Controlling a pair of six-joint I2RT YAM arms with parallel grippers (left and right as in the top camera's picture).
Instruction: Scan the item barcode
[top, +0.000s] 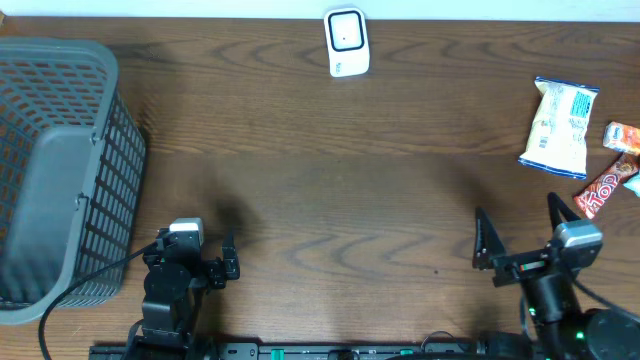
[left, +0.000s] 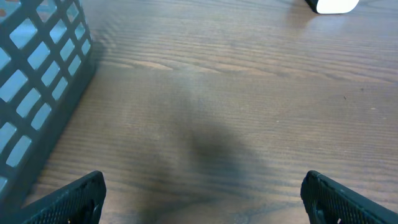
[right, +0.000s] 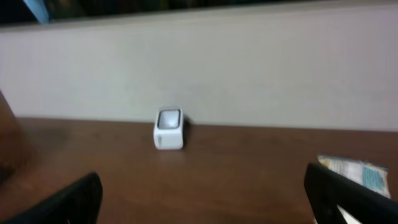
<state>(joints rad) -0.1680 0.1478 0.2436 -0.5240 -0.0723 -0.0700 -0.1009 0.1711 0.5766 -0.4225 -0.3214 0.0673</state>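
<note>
Wooden table (top: 330, 170): basket (top: 60, 170), scanner (top: 347, 42), snack bag (top: 560, 125).

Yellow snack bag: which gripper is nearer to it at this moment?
Right. The right gripper sits open at the near right of the table, some way short of the yellow snack bag; the left gripper, also open, is across the table beside the grey basket.

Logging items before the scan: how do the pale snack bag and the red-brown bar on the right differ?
The snack bag is pale yellow with blue trim; the bar is red-brown with white lettering. The snack bag is broad, the bar narrow. The bar lies nearer the robot. Both lie on the table.
</note>
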